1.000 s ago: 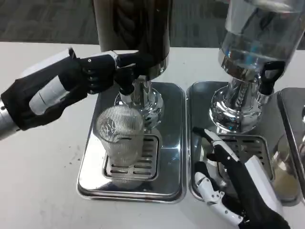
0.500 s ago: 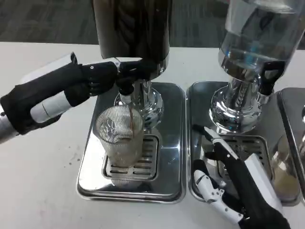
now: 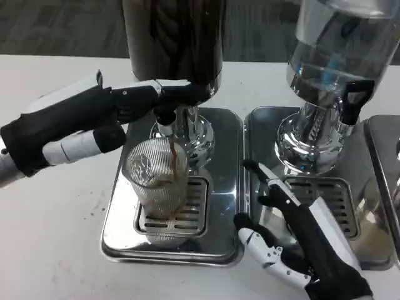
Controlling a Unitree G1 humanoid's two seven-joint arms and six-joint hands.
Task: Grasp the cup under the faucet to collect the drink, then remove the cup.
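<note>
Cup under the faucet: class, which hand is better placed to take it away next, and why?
Probably the right hand: open beside the cup, fingers apart. The left hand is busy at the faucet.

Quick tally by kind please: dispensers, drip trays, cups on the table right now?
Dispensers: 2, the dark dispenser and the clear dispenser.
Drip trays: 3, the left tray, the middle tray, and a third tray cut off at the right edge.
Cups: 1, the ribbed cup under the dark dispenser's faucet, with a dark stream running into it.
Total: 6.
</note>
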